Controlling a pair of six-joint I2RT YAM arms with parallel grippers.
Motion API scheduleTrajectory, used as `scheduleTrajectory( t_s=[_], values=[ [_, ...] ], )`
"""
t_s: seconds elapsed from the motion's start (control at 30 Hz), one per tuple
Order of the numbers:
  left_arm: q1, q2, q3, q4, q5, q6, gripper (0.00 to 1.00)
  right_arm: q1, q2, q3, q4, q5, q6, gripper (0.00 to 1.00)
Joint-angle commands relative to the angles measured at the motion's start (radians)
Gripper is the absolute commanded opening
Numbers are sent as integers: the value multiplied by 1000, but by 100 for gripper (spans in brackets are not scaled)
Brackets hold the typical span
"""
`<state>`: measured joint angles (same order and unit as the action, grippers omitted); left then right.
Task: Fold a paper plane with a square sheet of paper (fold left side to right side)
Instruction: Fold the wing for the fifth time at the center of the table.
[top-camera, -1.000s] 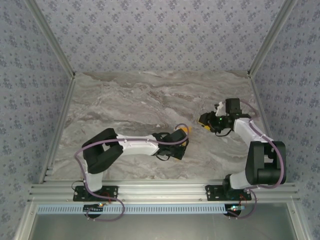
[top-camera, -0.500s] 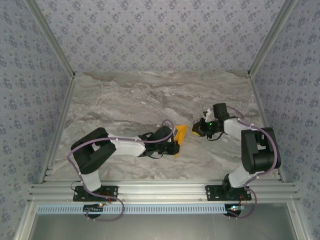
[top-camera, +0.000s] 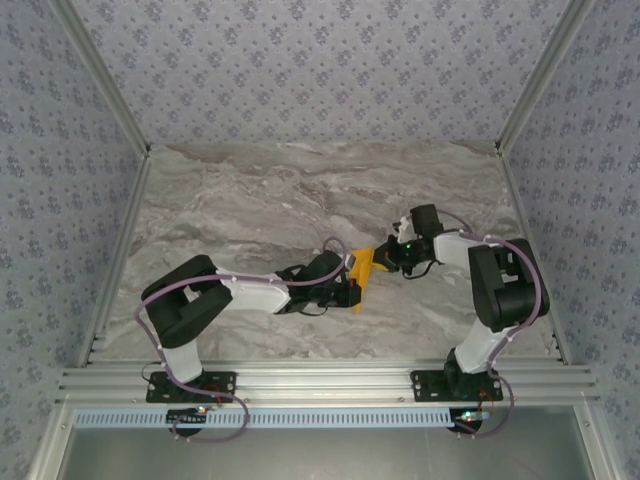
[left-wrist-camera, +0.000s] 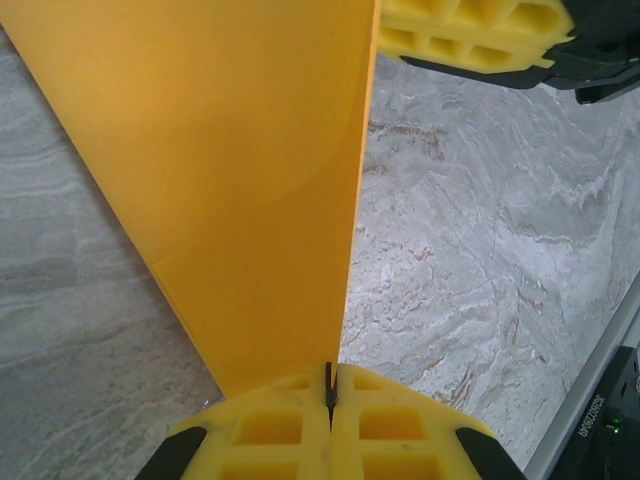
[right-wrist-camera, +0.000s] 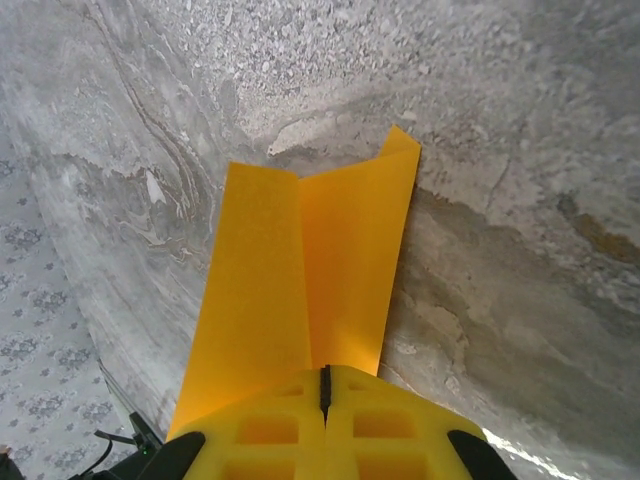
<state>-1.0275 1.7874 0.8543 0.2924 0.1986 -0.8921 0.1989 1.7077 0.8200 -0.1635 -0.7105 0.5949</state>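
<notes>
Top external view shows the creased square sheet of paper (top-camera: 362, 268) held over the middle of the surface (top-camera: 250, 200), the left fingers (left-wrist-camera: 270, 430) and right fingers (right-wrist-camera: 390, 430) pinching opposite ends, so an uneven pull may tear it.

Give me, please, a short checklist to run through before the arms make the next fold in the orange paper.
1. Grip of left pincer on the paper: ok, shut on one end.
2. Grip of right pincer: ok, shut on the opposite end.
3. Visible crease to fold along: ok.
4. No tears showing: ok.
5. Paper clear of the table: cannot tell.
6. Edges lined up: cannot tell.
</notes>
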Motion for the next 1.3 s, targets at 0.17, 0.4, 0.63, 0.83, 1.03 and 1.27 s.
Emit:
scheduleTrajectory(
  t_s=[0.17, 0.4, 0.63, 0.83, 1.03, 1.27],
  values=[
    [13, -3, -10, 44, 31, -26, 4, 12, 51, 34, -7, 24, 5, 0],
    [41, 32, -59, 173, 78, -94, 3, 14, 78, 45, -44, 47, -25, 0],
    [59, 92, -74, 284, 152, -139, 3, 14, 95, 49, -54, 51, -39, 0],
    [72, 109, -104, 353, 159, -169, 3, 14, 90, 53, -75, 53, -64, 0],
    [83, 107, -125, 391, 171, -186, 3, 14, 95, 60, -98, 63, -85, 0],
    [89, 110, -137, 405, 174, -191, 3, 14, 95, 62, -114, 73, -104, 0]
  ],
)
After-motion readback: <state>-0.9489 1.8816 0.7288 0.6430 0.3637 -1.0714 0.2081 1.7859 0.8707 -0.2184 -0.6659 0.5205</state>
